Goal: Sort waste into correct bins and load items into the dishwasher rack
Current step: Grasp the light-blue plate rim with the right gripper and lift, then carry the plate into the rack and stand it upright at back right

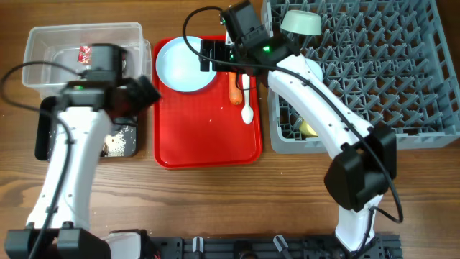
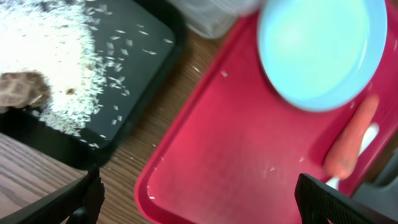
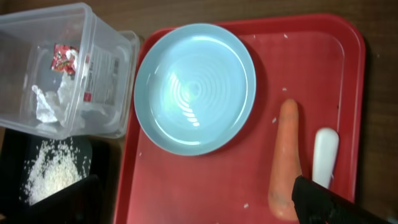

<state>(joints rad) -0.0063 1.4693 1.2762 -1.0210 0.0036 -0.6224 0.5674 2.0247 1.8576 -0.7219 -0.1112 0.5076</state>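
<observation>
Two claws, both spread, empty: left gripper (image 2: pixel 202 199) over black tub (image 2: pixel 143 37) and red tray (image 2: pixel 230 155) rim, toward desk's left edge; right gripper (image 3: pixel 202 202) above plate (image 3: pixel 194 87), carrot (image 3: pixel 286 155), spoon (image 3: pixel 325 155).

Lower half of the red tray (image 1: pixel 208 140) is bare floor with only a few stray grains (image 2: pixel 272 168), so that's my lane in. Up top it's crowded: the plate (image 1: pixel 185 65) fills the left corner, close to the clear tub (image 1: pixel 43 43), and 2 long things, carrot (image 1: pixel 235 90) and spoon (image 1: pixel 247 108), lie side by side near the right rim. My right arm (image 1: pixel 309 93) crosses the rack (image 1: pixel 374 79) at its left edge, and my left arm (image 1: pixel 72 151) hangs over the black tub (image 1: pixel 43 144).
</observation>
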